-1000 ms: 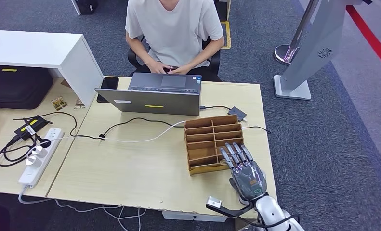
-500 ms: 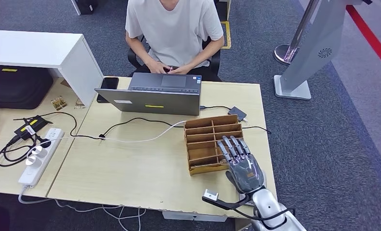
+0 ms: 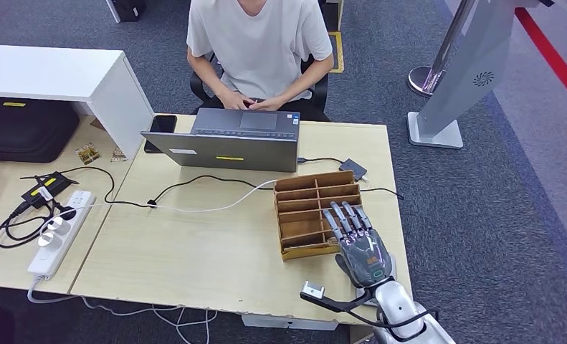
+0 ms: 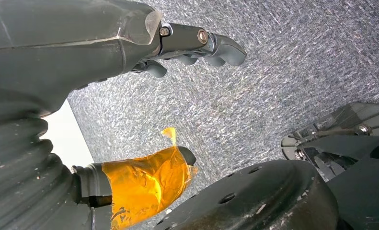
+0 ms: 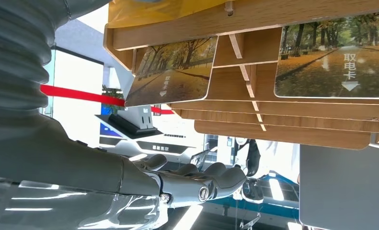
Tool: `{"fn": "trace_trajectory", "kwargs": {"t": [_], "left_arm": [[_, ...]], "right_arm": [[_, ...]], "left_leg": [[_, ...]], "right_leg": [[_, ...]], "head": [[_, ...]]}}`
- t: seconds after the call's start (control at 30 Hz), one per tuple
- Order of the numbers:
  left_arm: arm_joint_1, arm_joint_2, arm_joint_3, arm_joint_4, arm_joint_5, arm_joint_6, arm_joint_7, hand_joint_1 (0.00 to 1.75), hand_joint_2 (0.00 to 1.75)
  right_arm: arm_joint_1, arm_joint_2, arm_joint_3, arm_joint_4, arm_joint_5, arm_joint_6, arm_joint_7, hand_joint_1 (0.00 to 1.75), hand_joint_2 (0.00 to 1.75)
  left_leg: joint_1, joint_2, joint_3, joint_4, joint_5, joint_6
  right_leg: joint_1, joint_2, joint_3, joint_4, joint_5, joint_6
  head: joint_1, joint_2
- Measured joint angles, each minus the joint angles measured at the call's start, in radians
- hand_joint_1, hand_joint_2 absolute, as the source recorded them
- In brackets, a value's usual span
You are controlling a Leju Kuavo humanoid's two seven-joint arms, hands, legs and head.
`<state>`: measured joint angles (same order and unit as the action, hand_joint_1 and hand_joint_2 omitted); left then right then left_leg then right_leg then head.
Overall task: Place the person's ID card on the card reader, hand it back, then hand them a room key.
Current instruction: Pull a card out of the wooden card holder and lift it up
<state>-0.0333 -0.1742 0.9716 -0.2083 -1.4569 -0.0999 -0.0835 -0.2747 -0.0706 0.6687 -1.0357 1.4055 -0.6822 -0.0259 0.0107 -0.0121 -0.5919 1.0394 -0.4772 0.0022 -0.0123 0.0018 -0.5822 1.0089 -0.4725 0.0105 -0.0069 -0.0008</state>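
Evidently reaching for a room key, the right hand [image 3: 364, 246], fingers spread and holding nothing, hovers over the slotted wooden card rack [image 3: 310, 208] near the desk's [image 3: 194, 251] right edge, and should pinch one autumn-printed key card [image 5: 170, 69] cleanly.

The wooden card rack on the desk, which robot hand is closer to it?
Right. The right robot hand hovers over the wooden card rack's near right corner; the left robot hand hangs low over carpet beside the robot's body.
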Motion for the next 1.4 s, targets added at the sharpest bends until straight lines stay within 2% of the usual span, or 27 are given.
{"fn": "trace_trajectory", "kwargs": {"t": [1.03,1.17,1.4], "left_arm": [[0.000,0.000,0.000,0.000,-0.005,-0.002,0.002,0.00,1.75],[0.000,0.000,0.000,0.000,-0.006,-0.002,0.002,0.00,1.75],[0.000,0.000,0.000,0.000,-0.006,-0.002,0.002,0.00,1.75]], "right_arm": [[-0.028,0.005,-0.006,-0.019,-0.042,0.015,0.009,0.02,1.75],[-0.027,0.005,-0.013,-0.015,-0.051,0.010,0.003,1.75,1.75],[-0.019,0.005,-0.027,0.000,-0.103,0.006,-0.038,1.75,1.75]], "left_leg": [[0.000,0.000,0.000,0.000,0.000,0.000],[0.000,0.000,0.000,0.000,0.000,0.000],[0.000,0.000,0.000,0.000,0.000,0.000]], "right_leg": [[0.000,0.000,0.000,0.000,0.000,0.000],[0.000,0.000,0.000,0.000,0.000,0.000],[0.000,0.000,0.000,0.000,0.000,0.000]], "head": [[0.000,0.000],[0.000,0.000],[0.000,0.000]]}}
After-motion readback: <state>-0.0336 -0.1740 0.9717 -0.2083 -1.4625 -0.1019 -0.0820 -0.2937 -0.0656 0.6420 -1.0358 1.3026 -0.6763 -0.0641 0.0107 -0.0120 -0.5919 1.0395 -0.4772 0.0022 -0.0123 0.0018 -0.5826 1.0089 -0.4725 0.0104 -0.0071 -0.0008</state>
